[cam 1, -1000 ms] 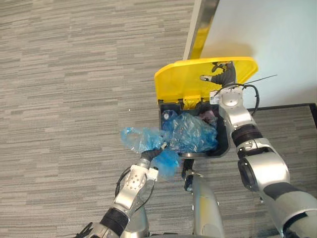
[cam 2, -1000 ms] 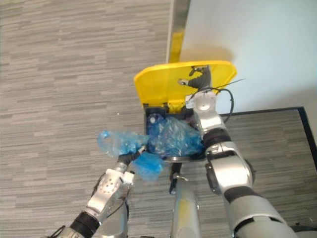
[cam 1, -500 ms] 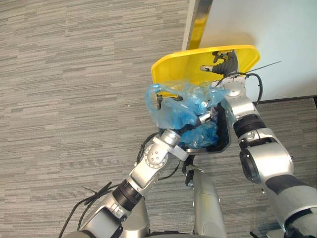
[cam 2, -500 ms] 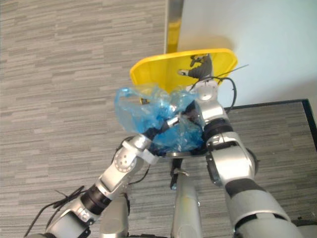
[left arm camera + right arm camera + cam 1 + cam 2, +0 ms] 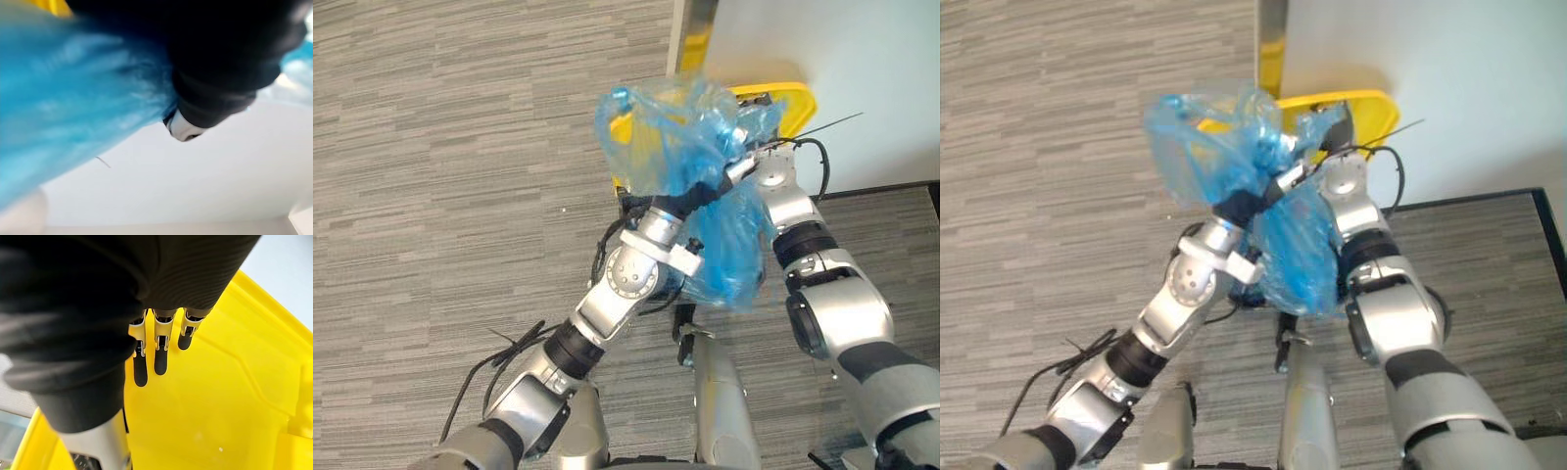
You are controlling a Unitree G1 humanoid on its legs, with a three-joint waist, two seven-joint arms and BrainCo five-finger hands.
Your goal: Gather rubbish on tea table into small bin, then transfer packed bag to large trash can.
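The left hand [image 5: 698, 199] had risen from its low position of one second earlier, when the blue bag [image 5: 680, 137] lay across the bin opening. The bag was now clear of the opening and carried aloft. Its upper part ballooned above the hand and covered most of the yellow lid [image 5: 795, 102]. Its lower part hung below the hand, beside the right forearm. The left hand's fingers were buried in the bunched film, closed on it and holding the bag. The right hand [image 5: 159, 331] remained where it had been, with straight fingers [image 5: 140, 367] laid side by side flat against the inner face of the lid, propping it up before the white wall [image 5: 862, 59].
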